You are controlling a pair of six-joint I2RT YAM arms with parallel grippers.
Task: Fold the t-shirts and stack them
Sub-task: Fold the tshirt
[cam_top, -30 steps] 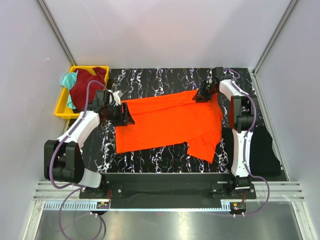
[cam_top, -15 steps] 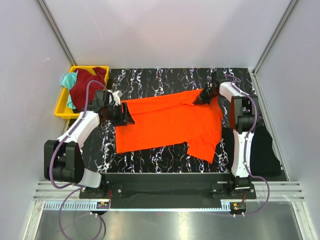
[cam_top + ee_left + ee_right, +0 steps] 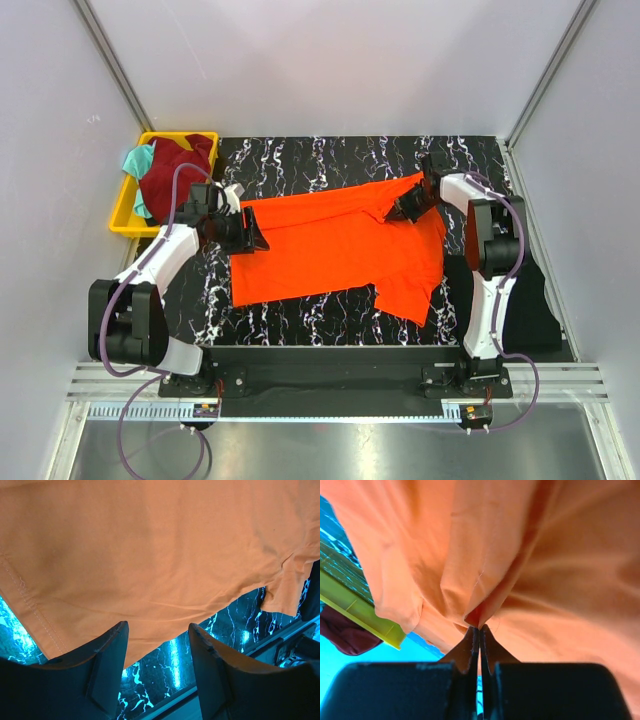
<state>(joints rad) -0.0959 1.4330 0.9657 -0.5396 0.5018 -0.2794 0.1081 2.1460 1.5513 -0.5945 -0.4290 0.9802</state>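
Well, the orange shirt [image 3: 330, 245] lies spread across the table [image 3: 300, 165], mostly flat. The right gripper [image 3: 479, 630] is clenched on a pinch of cloth at its far right edge. The left gripper [image 3: 157, 626] hangs parted over the left edge, grasping nothing. I'd have the left close on that edge first, then lift both together so the fold lands even.

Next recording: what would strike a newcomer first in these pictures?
A bright orange t-shirt lies spread across the middle of the black marbled table. The right gripper is pinched shut on a fold near the shirt's far right end, and the left gripper stands open at its left hem. At the far left corner, a yellow bin holds a maroon t-shirt and a teal t-shirt.
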